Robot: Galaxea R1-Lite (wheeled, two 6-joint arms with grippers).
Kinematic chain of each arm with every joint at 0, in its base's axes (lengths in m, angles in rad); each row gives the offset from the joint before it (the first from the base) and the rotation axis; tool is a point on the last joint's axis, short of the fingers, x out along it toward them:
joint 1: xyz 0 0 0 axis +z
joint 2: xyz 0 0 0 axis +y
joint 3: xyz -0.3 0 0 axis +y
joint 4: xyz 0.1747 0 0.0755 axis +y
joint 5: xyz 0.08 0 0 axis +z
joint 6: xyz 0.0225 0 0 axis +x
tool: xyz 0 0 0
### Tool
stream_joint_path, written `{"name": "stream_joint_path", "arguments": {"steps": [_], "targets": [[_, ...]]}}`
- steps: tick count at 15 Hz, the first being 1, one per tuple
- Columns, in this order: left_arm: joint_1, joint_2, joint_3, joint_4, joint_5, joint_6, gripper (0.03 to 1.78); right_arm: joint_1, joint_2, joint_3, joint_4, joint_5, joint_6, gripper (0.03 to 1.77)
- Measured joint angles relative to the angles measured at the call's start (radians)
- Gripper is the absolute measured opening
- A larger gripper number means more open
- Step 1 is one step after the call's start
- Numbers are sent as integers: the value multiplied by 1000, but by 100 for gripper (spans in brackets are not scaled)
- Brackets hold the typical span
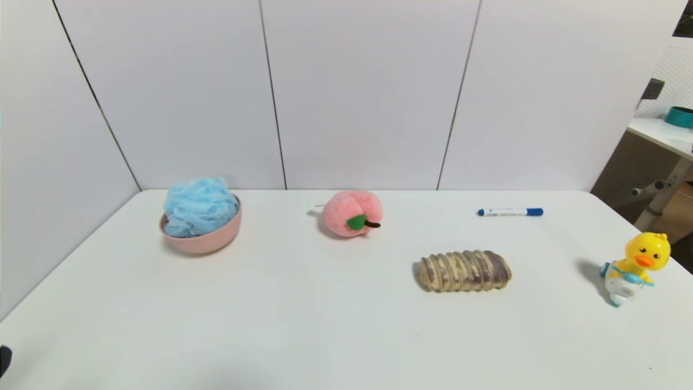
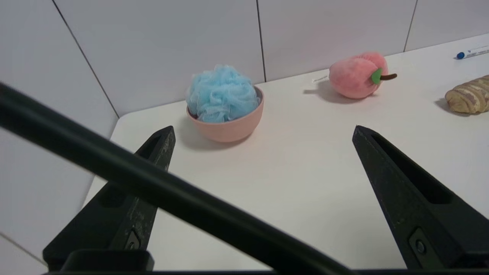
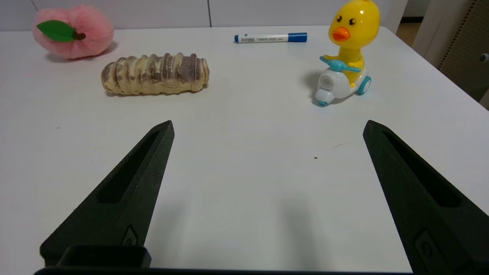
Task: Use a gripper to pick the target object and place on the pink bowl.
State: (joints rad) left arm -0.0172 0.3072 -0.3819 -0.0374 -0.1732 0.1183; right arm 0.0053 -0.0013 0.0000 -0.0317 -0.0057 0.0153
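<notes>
in the head view, the blue bath pouf point(image 1: 200, 207) sits in the pink bowl point(image 1: 204, 242) at the table's point(image 1: 303, 319) far left, its top above the rim. a plush peach point(image 1: 352, 213), ridged roll point(image 1: 464, 271), marker point(image 1: 510, 212) and toy duck point(image 1: 633, 268) lie to the right. in the left wrist view, the left gripper's point(image 2: 263, 130) fingers are wide apart, nothing between them, away from the bowl. in the right wrist view, the idle right gripper point(image 3: 268, 124) is over the table's near side, fingers apart.

Pouf point(image 1: 200, 207) sits in bowl point(image 1: 208, 240), left of the peach point(image 1: 349, 213).
</notes>
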Motion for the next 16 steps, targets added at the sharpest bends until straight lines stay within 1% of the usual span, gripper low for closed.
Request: {"name": "stream_joint_path", "arguments": {"steps": [1, 2, 3, 5, 6, 7, 9, 10, 16], "targets": [[3, -56, 51, 0, 12, -12, 167, 0, 0, 0, 0, 0, 0, 171], [4, -114, 108, 2, 36, -21, 167, 1, 0, 0, 0, 0, 0, 171], [6, -165, 159, 3, 72, -25, 168, 1, 0, 0, 0, 0, 0, 171], [8, -244, 271, -3, 163, -31, 169, 0, 0, 0, 0, 0, 0, 171], [8, -266, 319, -14, 190, -33, 169, 0, 0, 0, 0, 0, 0, 171], [8, -282, 352, -16, 197, -38, 169, 0, 0, 0, 0, 0, 0, 171], [8, -299, 374, 27, 168, -57, 169, 1, 0, 0, 0, 0, 0, 171], [8, -304, 378, 36, 164, -61, 169, 1, 0, 0, 0, 0, 0, 171], [8, -309, 382, 37, 164, -69, 169, 1, 0, 0, 0, 0, 0, 171]]}}
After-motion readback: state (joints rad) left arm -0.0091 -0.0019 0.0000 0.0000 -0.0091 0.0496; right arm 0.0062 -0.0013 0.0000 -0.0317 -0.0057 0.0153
